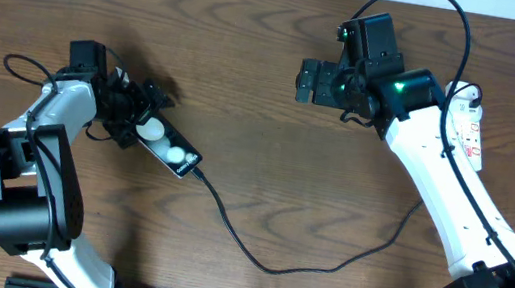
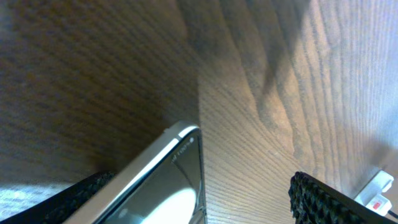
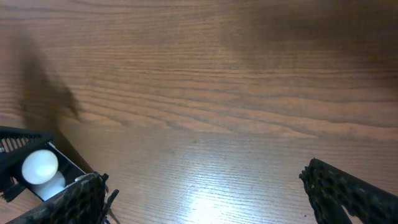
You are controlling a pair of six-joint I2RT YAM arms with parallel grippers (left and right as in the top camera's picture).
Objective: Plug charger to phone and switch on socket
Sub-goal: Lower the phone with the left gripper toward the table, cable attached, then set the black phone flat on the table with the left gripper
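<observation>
- Black phone lies slantwise on the wooden table.
- The left gripper straddles the phone's upper-left end, fingers spread.
- The charger meets the phone's lower-right end.
- The right gripper hangs up-right of the phone, spread, empty.
- The white socket lies far right of the phone.

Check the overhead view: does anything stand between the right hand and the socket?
No loose object does. The right hand points away from the socket, so only the arm's own wrist lies between them.
</observation>
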